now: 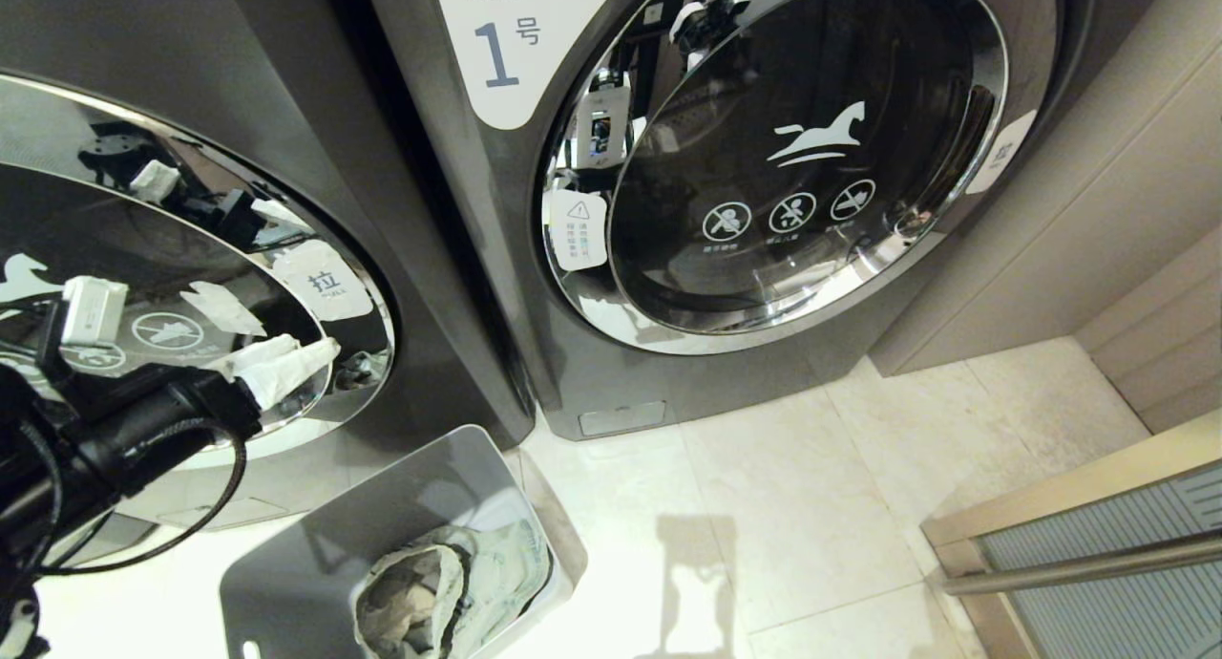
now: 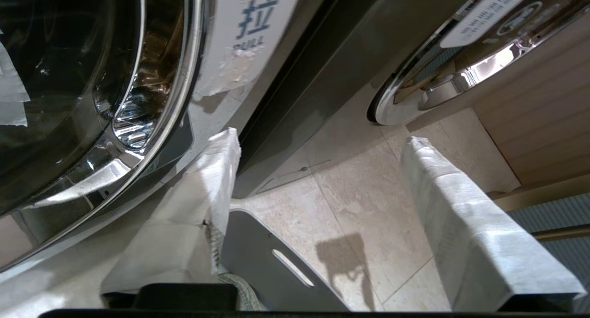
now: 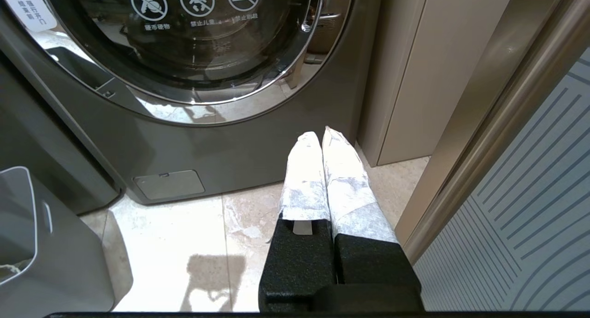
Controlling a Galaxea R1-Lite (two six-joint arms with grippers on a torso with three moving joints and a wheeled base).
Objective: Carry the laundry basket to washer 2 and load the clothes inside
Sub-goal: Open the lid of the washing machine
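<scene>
The grey laundry basket (image 1: 315, 535) stands on the tile floor in front of the left washer, with the faded grey-green clothes (image 1: 449, 583) bundled inside. I take this dark grey machine for washer 2 (image 1: 401, 210); its number is out of view. Its chrome-ringed door (image 1: 172, 258) is closed and bears a white pull sticker (image 1: 325, 282). My left gripper (image 1: 282, 365) hangs open and empty by the door's right rim, above the basket (image 2: 258, 244). In the left wrist view the left gripper (image 2: 322, 138) frames floor tiles and the basket's side. My right gripper (image 3: 322, 136) is shut on nothing, low over the floor.
The washer labelled 1 (image 1: 811, 162) stands to the right, door closed. Beige wall panels (image 1: 1098, 210) run along its right side. A ribbed glass door with a metal rail (image 1: 1098, 554) is at the lower right. Pale tiles (image 1: 764, 506) spread between basket and door.
</scene>
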